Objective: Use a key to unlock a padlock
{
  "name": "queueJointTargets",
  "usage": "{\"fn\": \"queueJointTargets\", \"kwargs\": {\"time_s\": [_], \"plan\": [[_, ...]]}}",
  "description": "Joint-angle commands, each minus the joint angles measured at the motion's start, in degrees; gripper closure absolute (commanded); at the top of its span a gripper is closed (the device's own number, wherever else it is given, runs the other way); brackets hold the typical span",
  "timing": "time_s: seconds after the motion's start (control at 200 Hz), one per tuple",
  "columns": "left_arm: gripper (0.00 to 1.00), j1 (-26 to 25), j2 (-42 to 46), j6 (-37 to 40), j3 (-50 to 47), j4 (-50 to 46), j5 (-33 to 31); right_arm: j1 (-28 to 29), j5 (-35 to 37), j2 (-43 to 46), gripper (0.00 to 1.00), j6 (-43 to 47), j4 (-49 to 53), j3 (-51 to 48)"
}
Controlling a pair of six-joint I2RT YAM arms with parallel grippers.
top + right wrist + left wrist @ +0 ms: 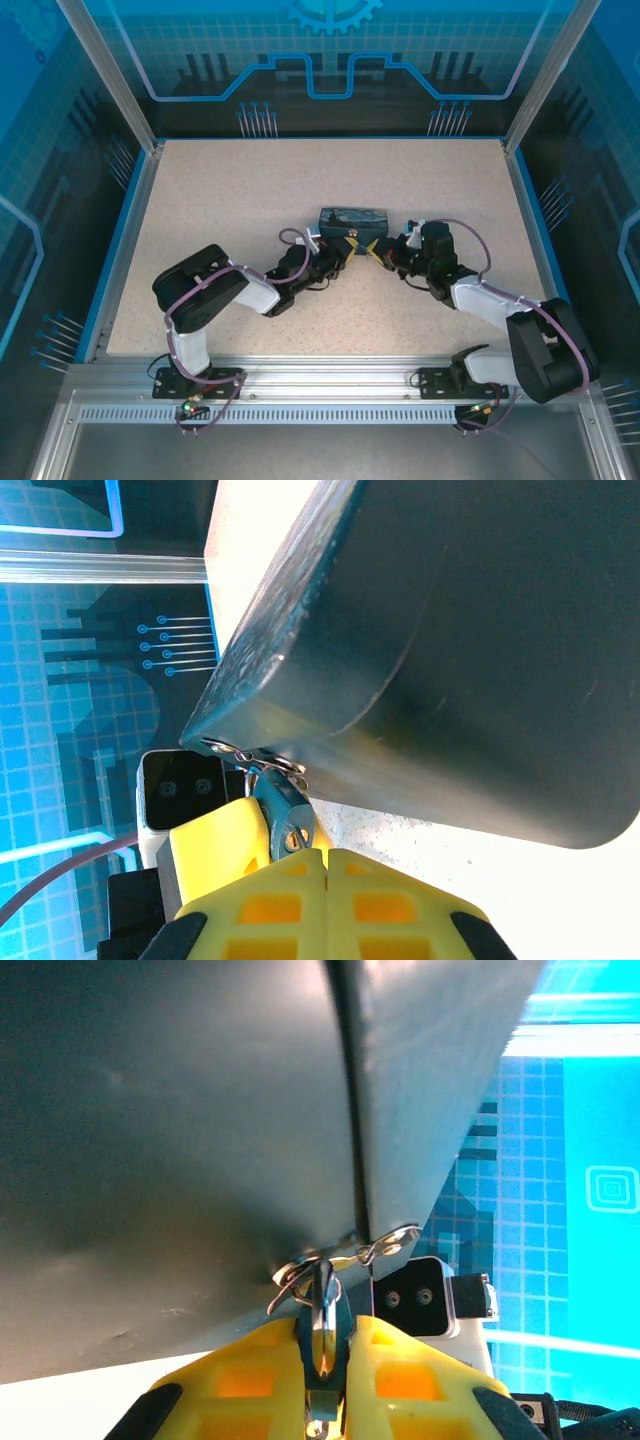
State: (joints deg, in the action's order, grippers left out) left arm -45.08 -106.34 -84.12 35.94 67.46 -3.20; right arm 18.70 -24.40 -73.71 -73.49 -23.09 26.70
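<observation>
- Blue-lit enclosure w/ circuit-pattern walls (60, 220), speckled beige table (200, 200), both arms reaching to the centre.
- Dark printed box (352, 217) sits mid-table. The two grippers meet nose to nose just in front of its near side.
- Left gripper (327, 1322): yellow fingers narrow, clamped on the padlock (322, 1332), a small grey-blue metal body w/ a shiny edge poking up between the tips.
- Thin wire rings (298, 1272) sit right above the padlock, at the box's edge where its seam runs.
- Right wrist view: padlock shows its flat face w/ the pale round spot, just beside and above the right gripper (325, 855) tips, close enough to look touching.
- Right gripper: fingers pressed fully together, no gap at the seam.
- Key: too small to make out. Can't tell if it's pinched in the right tips.
- Top view: left gripper tip and right gripper tip near-touching, padlock somewhere between, hidden at that scale.
</observation>
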Motion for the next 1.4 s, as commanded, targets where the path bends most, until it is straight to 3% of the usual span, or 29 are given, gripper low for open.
{"fn": "queueJointTargets", "kwargs": {"time_s": [0.0, 0.545, 0.935, 1.396], "plan": [[1.0, -0.84, 0.18, -0.61, 2.02, 3.56, 0.33, -0.01, -0.72, -0.98, 1.0, 0.28, -1.35, 1.85], [1.0, -0.98, -0.03, -0.82, 2.38, 3.12, 1.0, 0.59, -2.43, -2.62, 1.0, 0.31, -4.3, 2.61], [1.0, -1.19, -0.7, -0.98, 2.2, 3.64, 0.73, 0.58, -2.18, 1.25, 1.0, 0.9, -2.11, 2.66], [1.0, -1.55, -0.71, -1.54, 2.32, 4.58, 1.09, 0.55, -2.26, -5.58, 1.0, 1.87, -7.61, 2.9]]}}
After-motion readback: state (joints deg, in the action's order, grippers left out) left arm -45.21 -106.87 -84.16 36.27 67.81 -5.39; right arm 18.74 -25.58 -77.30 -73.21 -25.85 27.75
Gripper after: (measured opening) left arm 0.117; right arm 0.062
